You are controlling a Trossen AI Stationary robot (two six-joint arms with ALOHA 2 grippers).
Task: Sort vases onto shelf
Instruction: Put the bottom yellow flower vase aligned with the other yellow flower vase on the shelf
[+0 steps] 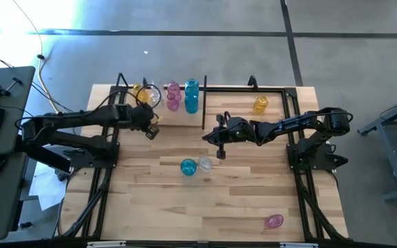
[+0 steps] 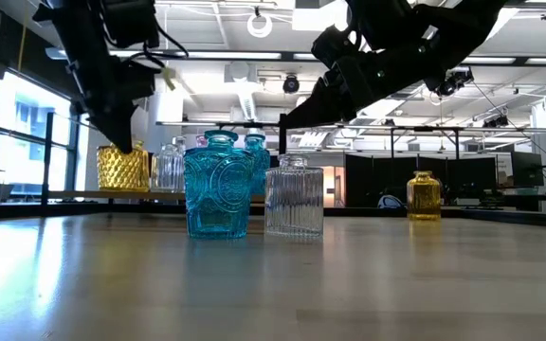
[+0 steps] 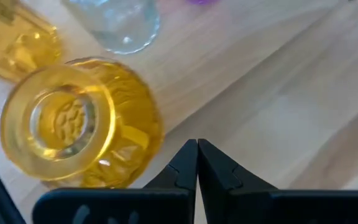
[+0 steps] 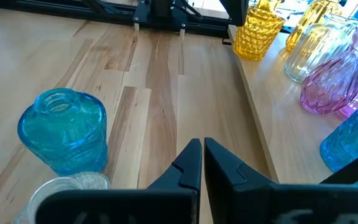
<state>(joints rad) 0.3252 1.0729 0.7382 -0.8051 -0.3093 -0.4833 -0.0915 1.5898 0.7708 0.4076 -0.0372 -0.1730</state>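
End effectors, left (image 3: pixel 197 144) beside a yellow vase (image 3: pixel 79 124) and right (image 4: pixel 202 144) near a blue vase (image 4: pixel 64 129), are both closed, empty.

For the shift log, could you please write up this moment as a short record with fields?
Left tool: shut, empty, beside a faceted yellow glass vase on the shelf
Right tool: shut, empty, above the table
Mid-table: round teal-blue glass vase beside ribbed clear glass jar
Near edge: small pink glass vase
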